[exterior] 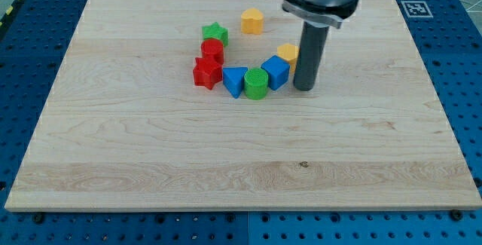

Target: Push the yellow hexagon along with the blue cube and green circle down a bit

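The arm carries no pincer at all: it ends in a straight dark rod, and that rod holds nothing. The rod's lower end, my tip (304,87), rests on the wooden board (151,162) just to the view's right of the blue cube (276,71), close beside it, though whether the two touch cannot be told. Taking the blue cube as the landmark, the yellow hexagon (287,51) sits just above it and slightly to the view's right, pressed close against the cube's upper corner and right next to the rod's shaft. The green circle (256,84) lies immediately to the view's left of the blue cube and a little lower, touching it. Further to the view's left of the cube, past the green circle, comes a blue triangle (235,81), then a red star (207,73) at the end of that row. Up and to the view's left of the cube a second red block (212,50), its shape unclear, sits against the red star, with a green star (215,33) above it. A second yellow block (252,20) stands apart, well above the blue cube and somewhat to the view's left.
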`<move>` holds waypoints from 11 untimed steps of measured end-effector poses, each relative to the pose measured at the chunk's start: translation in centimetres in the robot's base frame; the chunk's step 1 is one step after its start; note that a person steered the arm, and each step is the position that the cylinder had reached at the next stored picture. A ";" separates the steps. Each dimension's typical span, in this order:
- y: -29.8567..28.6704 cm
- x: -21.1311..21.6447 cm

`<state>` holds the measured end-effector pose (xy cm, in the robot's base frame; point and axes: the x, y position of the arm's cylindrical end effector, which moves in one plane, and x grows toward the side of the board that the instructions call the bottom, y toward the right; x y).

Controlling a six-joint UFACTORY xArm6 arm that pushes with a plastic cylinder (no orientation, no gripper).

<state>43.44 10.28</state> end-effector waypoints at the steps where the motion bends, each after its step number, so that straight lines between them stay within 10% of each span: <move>1: 1.8 -1.3; 11: -5.1 -9.6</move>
